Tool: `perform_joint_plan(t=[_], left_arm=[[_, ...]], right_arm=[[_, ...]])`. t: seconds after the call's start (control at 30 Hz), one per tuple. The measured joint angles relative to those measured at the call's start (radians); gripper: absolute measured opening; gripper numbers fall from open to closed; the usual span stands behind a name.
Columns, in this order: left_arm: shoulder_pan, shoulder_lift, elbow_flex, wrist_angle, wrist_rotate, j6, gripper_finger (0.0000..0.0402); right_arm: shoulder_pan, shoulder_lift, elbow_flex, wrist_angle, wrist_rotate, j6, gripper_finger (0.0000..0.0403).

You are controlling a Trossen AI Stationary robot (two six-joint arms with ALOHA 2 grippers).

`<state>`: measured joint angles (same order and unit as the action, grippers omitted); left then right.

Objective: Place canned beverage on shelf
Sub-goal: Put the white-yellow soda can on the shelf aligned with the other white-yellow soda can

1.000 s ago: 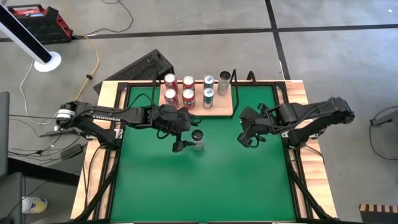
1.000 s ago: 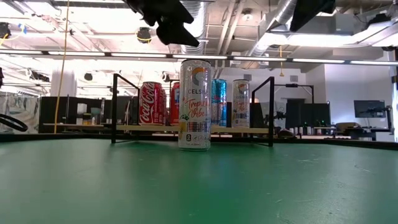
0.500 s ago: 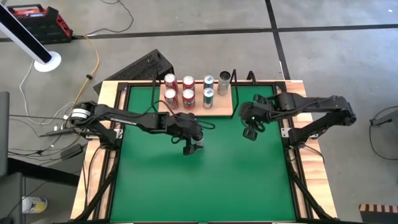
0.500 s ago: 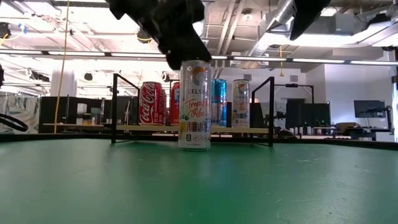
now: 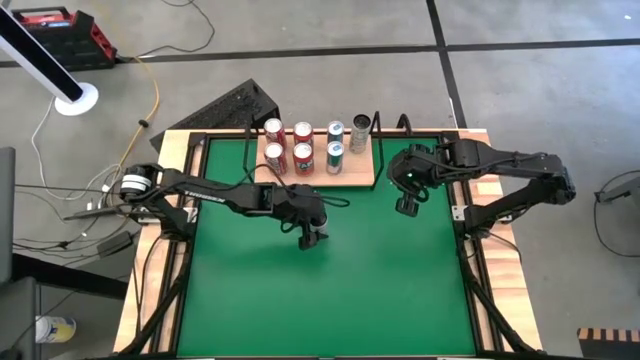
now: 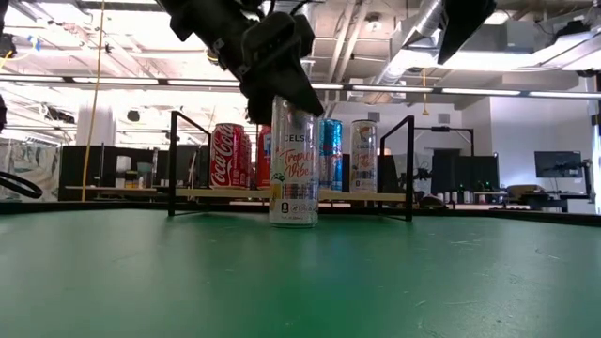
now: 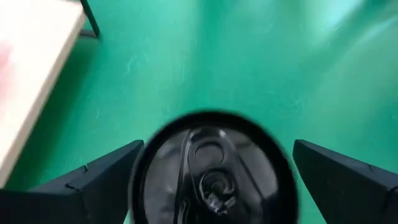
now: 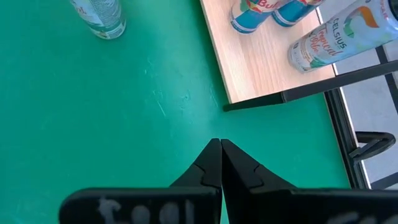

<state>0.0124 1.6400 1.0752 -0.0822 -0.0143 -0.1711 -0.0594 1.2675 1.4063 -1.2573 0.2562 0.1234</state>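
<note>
Slim silver Celsius can upright on green felt tabletop, toward the far edge, just in front of the shelf, a light-wood board with thin black rails holding 7 cans. Left gripper spread wide over can's top, fingers astride. Right gripper pressed together, near shelf's right end

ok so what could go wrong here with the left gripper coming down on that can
1. The left gripper is open over the top of the lone can on the green felt; an off-centre finger could tip the tall can over.
2. The shelf already holds seven cans packed close, so placing this one could knock a neighbour.
3. The right gripper hangs shut beside the shelf's end, near the likely path.
</note>
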Motion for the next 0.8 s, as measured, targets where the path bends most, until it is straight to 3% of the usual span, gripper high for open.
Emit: perform_joint_plan(t=[0.27,0.67,0.8], left_arm=[[0.000,-0.072,0.001,-0.063,-0.034,0.001,0.0393],[0.000,-0.078,0.001,-0.088,-0.050,0.056,0.0392],[-0.001,-0.078,0.001,-0.090,-0.041,0.098,0.0369]], right_arm=[[-0.011,0.000,0.000,0.017,0.000,-0.001,0.0024],[-0.011,0.000,0.000,0.043,0.001,0.035,0.0024],[-0.011,0.000,0.000,0.043,0.002,0.053,0.0024]])
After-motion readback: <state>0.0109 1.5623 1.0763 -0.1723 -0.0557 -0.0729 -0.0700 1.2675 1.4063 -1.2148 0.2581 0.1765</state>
